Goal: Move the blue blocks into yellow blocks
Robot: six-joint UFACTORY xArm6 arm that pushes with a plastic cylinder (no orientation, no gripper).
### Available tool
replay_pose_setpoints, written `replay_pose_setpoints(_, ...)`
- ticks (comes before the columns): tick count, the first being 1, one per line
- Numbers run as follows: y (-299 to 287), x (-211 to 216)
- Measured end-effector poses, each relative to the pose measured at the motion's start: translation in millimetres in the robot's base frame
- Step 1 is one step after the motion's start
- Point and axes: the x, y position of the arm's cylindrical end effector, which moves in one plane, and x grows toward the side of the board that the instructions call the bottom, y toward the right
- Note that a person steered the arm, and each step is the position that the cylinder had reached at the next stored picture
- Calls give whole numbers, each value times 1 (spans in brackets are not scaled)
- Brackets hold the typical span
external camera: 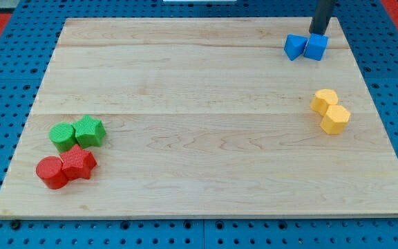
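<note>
1. Two blue blocks sit touching at the desk's [185, 173] one o'clock edge: a blue angular block [295, 46] and a blue cube [316, 47] beside it.
2. No claw is fitted, so nothing is held; my tip [318, 32] rests just at twelve o'clock of the blue cube, touching or nearly so.
3. Target: a yellow hexagonal block [325, 101] and a yellow cylinder-like block [336, 119], touching, well apart at six o'clock of the blue pair.
4. Recommended: push toward six o'clock, centred behind the pair, correcting slightly toward five o'clock; an off-centre push would likely split them.
5. Green blocks [77, 133] and red blocks [65, 167] lie at eight o'clock, clear of the path.
</note>
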Motion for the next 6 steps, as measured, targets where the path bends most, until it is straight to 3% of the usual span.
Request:
replay_pose_setpoints(1,-3,5)
replay_pose_setpoints(4,-46,103)
replay_pose_setpoints(6,-33,73)
